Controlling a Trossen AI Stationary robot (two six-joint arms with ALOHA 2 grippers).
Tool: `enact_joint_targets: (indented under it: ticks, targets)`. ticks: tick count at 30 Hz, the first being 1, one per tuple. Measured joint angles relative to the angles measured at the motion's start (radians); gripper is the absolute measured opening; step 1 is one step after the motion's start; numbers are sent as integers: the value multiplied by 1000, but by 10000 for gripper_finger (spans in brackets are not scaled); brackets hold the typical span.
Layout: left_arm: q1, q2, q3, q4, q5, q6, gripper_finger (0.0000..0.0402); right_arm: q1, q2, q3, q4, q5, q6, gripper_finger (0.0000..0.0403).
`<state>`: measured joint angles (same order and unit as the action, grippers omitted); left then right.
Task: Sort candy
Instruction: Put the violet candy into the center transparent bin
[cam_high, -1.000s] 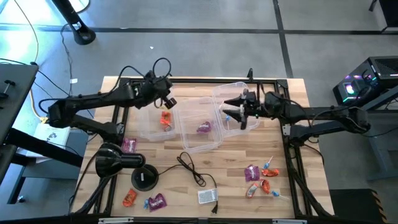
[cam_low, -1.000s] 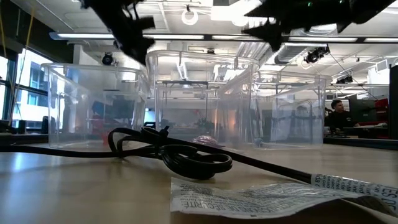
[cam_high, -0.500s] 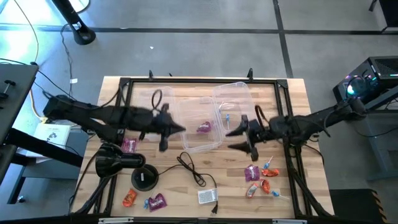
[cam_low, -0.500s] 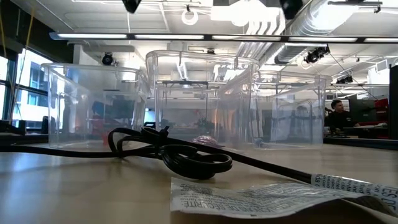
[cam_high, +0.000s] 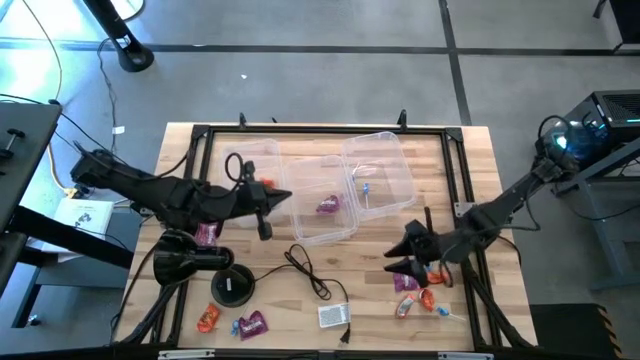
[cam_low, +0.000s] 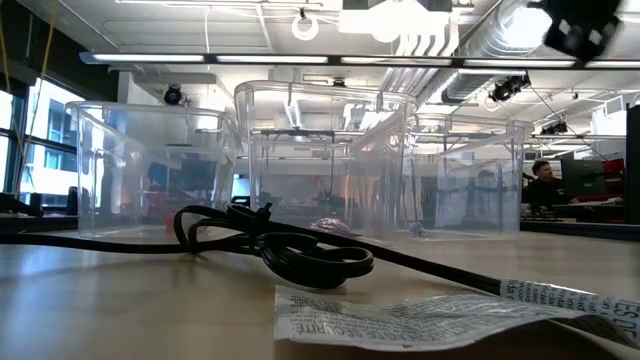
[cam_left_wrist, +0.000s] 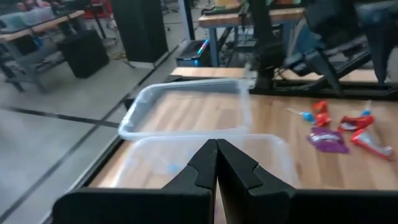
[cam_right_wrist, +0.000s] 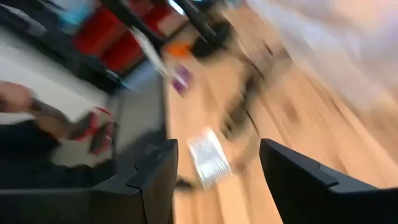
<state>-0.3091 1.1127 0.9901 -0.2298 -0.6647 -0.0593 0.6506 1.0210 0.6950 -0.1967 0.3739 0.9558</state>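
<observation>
The left gripper (cam_high: 285, 196) hangs over the left clear bin (cam_high: 252, 180), at its side nearest the middle bin (cam_high: 322, 205); its fingers (cam_left_wrist: 205, 163) are pressed tip to tip with nothing between them. The right gripper (cam_high: 398, 258) is over the bare wood just beside the candy pile (cam_high: 420, 285) at the table's (cam_high: 470, 150) right front; its fingers (cam_right_wrist: 155, 168) stand wide apart and grip nothing. Candy is spread as follows — one orange-red piece (cam_high: 266, 184) in the left bin, partly hidden by the left arm; one purple piece (cam_high: 328, 205) in the middle bin; one light blue piece (cam_high: 366, 188) in the right bin (cam_high: 378, 172). Unsorted pieces lie on the table: the mixed pile of purple, orange-red and light blue wrappers at right front, a purple piece (cam_high: 208, 234) beside the left arm, an orange-red piece (cam_high: 208, 318) and a purple piece (cam_high: 250, 324) at left front. A black cable (cam_high: 310, 270) runs across the table's middle to a small white paper label near the front edge. In the low view the three bins stand in a row behind the coiled cable (cam_low: 290, 245) — a person (cam_low: 545, 185) sits in the room beyond
</observation>
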Motion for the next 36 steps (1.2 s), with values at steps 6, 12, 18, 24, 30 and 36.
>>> enact_joint_targets:
  ticks: [6, 12, 18, 24, 30, 36]
  targets:
    - [48, -49, 0, -53, -2, 18, 0, 32, 66, 0, -308, -93, 359, 222]
    - [71, -73, 0, -93, -2, 16, 0, 30, 197, -1, -428, -180, 499, 222]
    - [74, -71, -1, -138, 4, -17, 0, 12, 359, 19, -463, -277, 512, 222]
    - [74, -71, -1, -149, 4, -34, 0, 11, 497, 143, -575, -280, 462, 222]
    - [74, -71, -1, -152, 3, -35, 0, 11, 624, 197, -594, -319, 424, 222]
    - [74, -71, -1, -188, 1, -45, 0, 10, 709, 202, -607, -350, 435, 218]
